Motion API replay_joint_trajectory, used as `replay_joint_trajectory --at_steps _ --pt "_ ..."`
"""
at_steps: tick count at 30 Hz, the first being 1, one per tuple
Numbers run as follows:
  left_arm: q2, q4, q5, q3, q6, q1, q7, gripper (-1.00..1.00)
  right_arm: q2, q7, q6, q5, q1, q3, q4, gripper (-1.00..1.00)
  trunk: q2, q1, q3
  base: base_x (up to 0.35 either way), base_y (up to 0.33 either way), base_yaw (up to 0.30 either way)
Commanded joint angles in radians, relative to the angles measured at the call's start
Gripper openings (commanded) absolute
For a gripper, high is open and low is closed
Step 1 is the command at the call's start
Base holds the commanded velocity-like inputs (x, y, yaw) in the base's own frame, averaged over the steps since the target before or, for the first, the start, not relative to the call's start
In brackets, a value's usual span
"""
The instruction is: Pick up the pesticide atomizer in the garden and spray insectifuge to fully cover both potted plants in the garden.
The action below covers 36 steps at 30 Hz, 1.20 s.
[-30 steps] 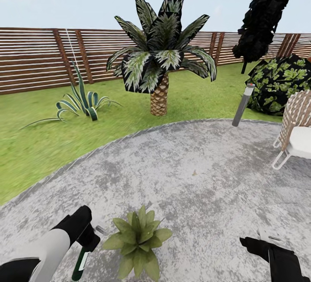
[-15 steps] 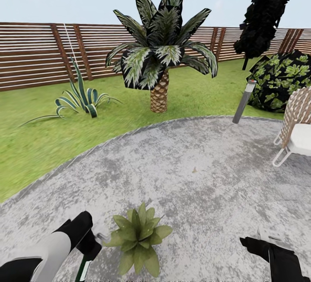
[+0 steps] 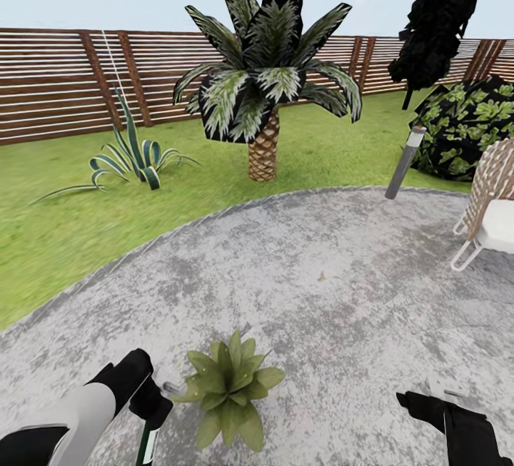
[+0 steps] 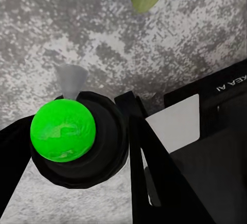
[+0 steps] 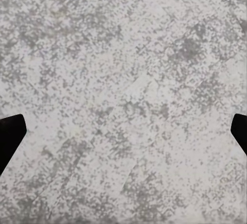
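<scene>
The pesticide atomizer sits clamped in your left gripper fingers just beside the potted plant on the patio — the right gripper gapes empty — so poor aim probably leaves far leaves unsprayed.

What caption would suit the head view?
Left tool holds the atomizer beside a potted plant on the patio, palm beyond.

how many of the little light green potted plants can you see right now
1. The low rosette of broad pointed light-green leaves sits on the round grey paved patio, beside the left gripper. A second may be out of view.
</scene>
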Motion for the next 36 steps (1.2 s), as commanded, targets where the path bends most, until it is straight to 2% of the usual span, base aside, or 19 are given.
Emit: replay_joint_trajectory --at_steps 1,11,31,36 --pt "0.0 -0.002 -0.009 0.003 0.004 0.0 -0.007 -1.0 0.0 0.009 0.002 0.009 -0.001 -0.003 -0.002 1.0 0.0 0.0 -0.002 0.0 0.0 0.0" --pt "0.001 -0.002 -0.007 0.004 0.004 0.0 -0.007 -1.0 0.001 0.007 0.002 0.009 -0.001 -0.003 -0.001 1.0 0.0 0.0 -0.007 0.0 0.163 0.0" --pt "0.002 -0.007 -0.009 0.006 0.007 0.0 -0.002 -1.0 0.0 0.007 0.002 0.009 -0.001 -0.003 -0.001 1.0 0.0 0.0 -0.037 0.0 0.006 0.0" --pt "0.009 -0.046 -0.009 0.007 0.01 0.0 0.0 -1.0 0.0 0.007 0.002 0.01 -0.001 -0.003 -0.001 1.0 0.0 0.0 -0.04 0.015 0.138 0.0"
